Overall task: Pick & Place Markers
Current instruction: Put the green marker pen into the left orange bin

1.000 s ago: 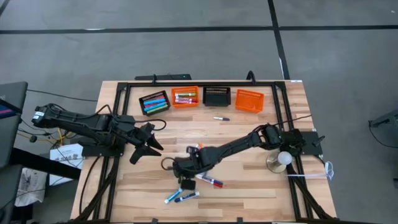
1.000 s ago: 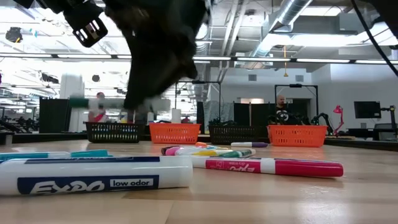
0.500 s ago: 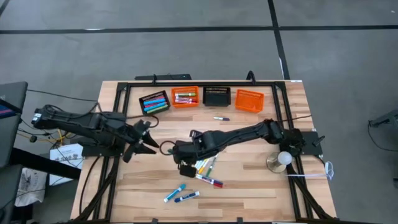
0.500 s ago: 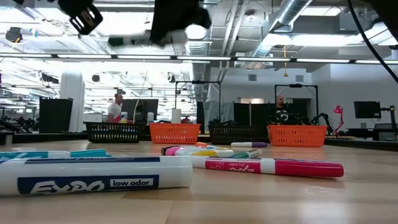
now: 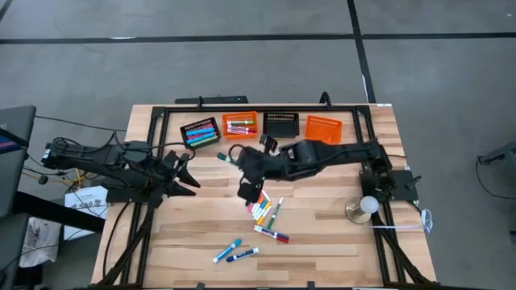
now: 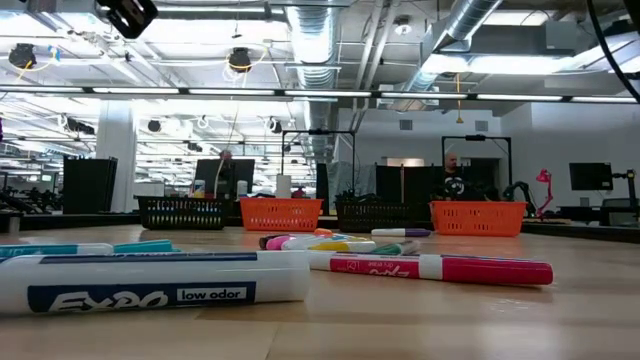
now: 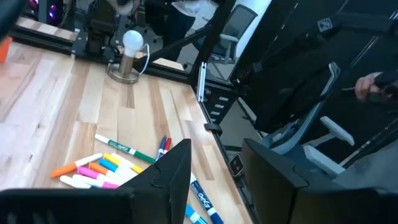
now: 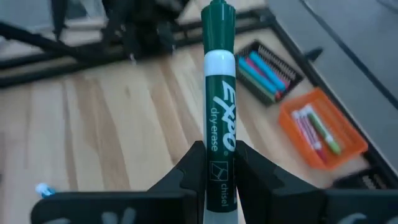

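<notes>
My right gripper hangs above the table's middle, shut on a green marker. Below it, a pile of colourful markers lies flat on the wood. A pink-and-white marker and two blue ones lie nearer the front edge, and a purple one lies by the baskets. More markers fill the black basket and the orange basket. My left gripper waits open at the table's left. My right gripper pinches the green marker's barrel between its two fingers, on the printed label toward the end away from the cap. The marker runs along the fingers and sticks out ahead of them, cap end foremost. It is lifted clear of the table.
An empty black basket and an empty orange basket stand in the row at the far edge. A small lamp with a white bulb sits at the right. A dark frame borders the table. People show in the room behind.
My right gripper has risen from the tabletop with the green marker and travelled toward the far edge, uncovering the marker pile and leaving the low view. My left gripper has drawn back toward the table's left edge.
</notes>
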Robot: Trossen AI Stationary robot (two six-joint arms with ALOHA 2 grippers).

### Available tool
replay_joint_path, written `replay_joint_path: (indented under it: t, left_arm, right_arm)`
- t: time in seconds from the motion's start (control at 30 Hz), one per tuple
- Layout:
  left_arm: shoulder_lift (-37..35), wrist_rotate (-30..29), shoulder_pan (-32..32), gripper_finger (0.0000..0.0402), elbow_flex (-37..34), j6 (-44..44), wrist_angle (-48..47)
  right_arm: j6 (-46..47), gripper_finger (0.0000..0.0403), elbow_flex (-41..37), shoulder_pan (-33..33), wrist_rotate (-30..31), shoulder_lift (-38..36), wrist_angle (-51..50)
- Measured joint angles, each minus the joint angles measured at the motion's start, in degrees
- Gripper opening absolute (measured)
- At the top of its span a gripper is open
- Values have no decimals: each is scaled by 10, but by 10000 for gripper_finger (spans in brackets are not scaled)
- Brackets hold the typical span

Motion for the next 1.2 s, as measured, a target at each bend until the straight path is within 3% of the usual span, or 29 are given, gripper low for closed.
replay_joint_path:
  t: [0.33, 0.6, 0.77, 1.2]
  left_arm:
    - [12, -32, 0, 147, 0, 64, 73]
    - [11, -151, 0, 208, 0, 139, 133]
    - [15, -239, 0, 258, 0, 190, 240]
    - [68, -240, 43, 263, 0, 201, 344]
  right_arm:
    - [-70, 52, -1, -47, -175, -9, 141]
    - [-90, 52, -4, -71, -212, -9, 176]
    - [-105, 52, -4, -85, -214, -9, 196]
    - [-128, 52, -4, -109, -240, -9, 254]
